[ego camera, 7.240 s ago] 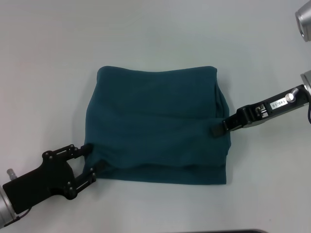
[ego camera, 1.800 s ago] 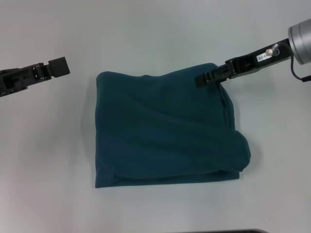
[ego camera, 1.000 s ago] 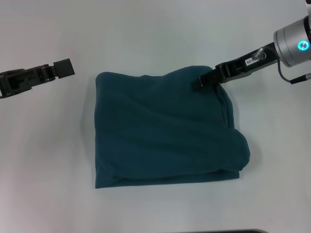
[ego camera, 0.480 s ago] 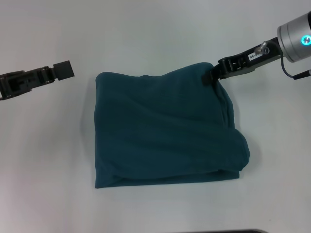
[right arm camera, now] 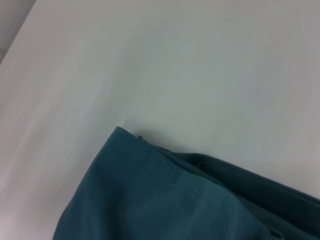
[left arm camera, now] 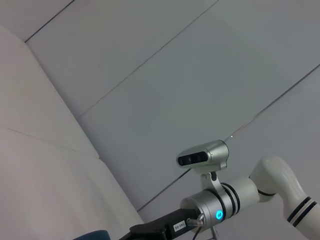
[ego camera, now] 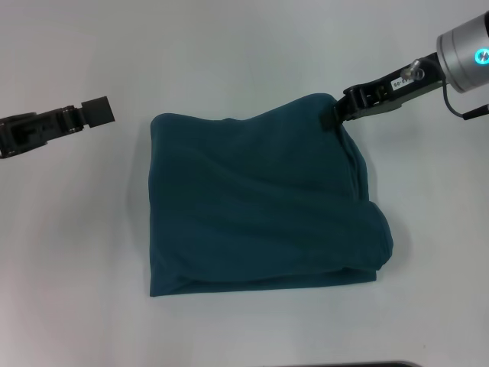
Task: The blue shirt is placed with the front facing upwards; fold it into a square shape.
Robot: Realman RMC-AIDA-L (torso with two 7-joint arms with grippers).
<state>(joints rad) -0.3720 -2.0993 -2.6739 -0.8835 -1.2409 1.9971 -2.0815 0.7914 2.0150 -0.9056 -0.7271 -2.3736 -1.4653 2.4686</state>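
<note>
The blue shirt (ego camera: pixel 260 202) lies folded into a rough square in the middle of the white table, with a bulging fold at its near right corner. My right gripper (ego camera: pixel 331 118) is at the shirt's far right corner, shut on the cloth there, and that corner rides slightly up. In the right wrist view the same corner of the blue shirt (right arm camera: pixel 165 200) shows as stacked layers on the table. My left gripper (ego camera: pixel 98 111) hovers off the shirt, to the left of its far left corner, touching nothing.
The white table (ego camera: pixel 229 46) surrounds the shirt on all sides. A dark edge (ego camera: pixel 359 365) runs along the near side. The left wrist view looks up at wall panels and catches my right arm (left arm camera: pixel 215 212) with its cyan light.
My right gripper pushed in over the shirt's far right corner, then drew back outward, and the corner now sits slightly higher. The left arm has risen away from the shirt's near left corner.
</note>
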